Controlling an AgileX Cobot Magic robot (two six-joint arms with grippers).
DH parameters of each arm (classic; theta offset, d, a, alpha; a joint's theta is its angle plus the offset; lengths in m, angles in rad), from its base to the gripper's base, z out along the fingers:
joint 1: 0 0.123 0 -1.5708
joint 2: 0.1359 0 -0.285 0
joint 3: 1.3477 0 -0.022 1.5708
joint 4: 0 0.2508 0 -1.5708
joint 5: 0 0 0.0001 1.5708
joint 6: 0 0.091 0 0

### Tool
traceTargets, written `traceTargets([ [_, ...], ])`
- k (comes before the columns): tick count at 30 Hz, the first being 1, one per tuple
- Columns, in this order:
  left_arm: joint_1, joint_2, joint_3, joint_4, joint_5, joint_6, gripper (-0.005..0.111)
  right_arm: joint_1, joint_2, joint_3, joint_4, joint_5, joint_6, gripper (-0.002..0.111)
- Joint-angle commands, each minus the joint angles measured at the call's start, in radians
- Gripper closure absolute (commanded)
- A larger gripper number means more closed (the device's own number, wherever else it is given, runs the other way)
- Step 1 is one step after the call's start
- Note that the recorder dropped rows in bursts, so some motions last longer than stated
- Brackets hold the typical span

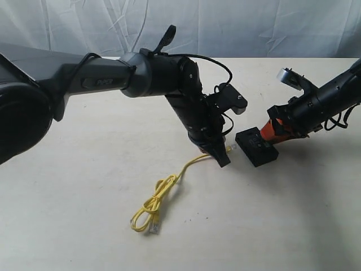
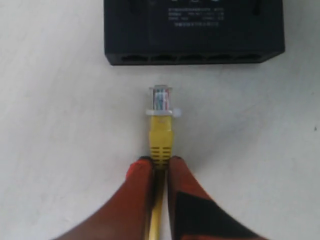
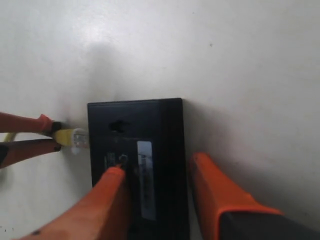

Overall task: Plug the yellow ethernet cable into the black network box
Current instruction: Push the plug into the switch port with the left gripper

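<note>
The black network box [image 1: 256,145] lies flat on the table, its port row [image 2: 190,57] facing my left gripper. My left gripper [image 2: 161,161] is shut on the yellow ethernet cable [image 1: 163,189] just behind its yellow boot. The clear plug [image 2: 160,97] points at the ports with a short gap between them. The cable's remaining length trails back into a loose coil with the other plug [image 1: 153,227] on the table. My right gripper [image 3: 155,166] stands open over the box [image 3: 150,125]: one fingertip [image 3: 115,172] rests on the box's top, the other finger [image 3: 200,167] sits beside its back edge.
A pale tabletop [image 1: 84,186] runs under everything, with a wrinkled white cloth backdrop [image 1: 225,28] behind it. The left arm's dark body [image 1: 163,76] reaches across the middle of the table. The left gripper's fingers [image 3: 30,122] show beside the box in the right wrist view.
</note>
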Motion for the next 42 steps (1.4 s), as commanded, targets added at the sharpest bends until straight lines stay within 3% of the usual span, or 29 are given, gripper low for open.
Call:
traceTargets([
  [1,-0.001,0.002,0.002,-0.050,-0.032,0.049,0.107,-0.005,0.009,-0.004,0.006,0.012,-0.007,0.069],
  [20,-0.001,0.018,0.002,-0.089,-0.098,0.072,0.107,-0.005,0.011,-0.004,0.018,0.019,-0.007,0.069],
  [31,-0.001,0.018,0.002,-0.156,-0.073,0.246,0.107,-0.005,0.011,-0.004,0.070,0.070,-0.087,0.069],
  [42,0.002,0.018,0.002,-0.154,-0.084,0.242,0.107,-0.005,0.011,-0.004,0.072,0.099,-0.097,0.069],
])
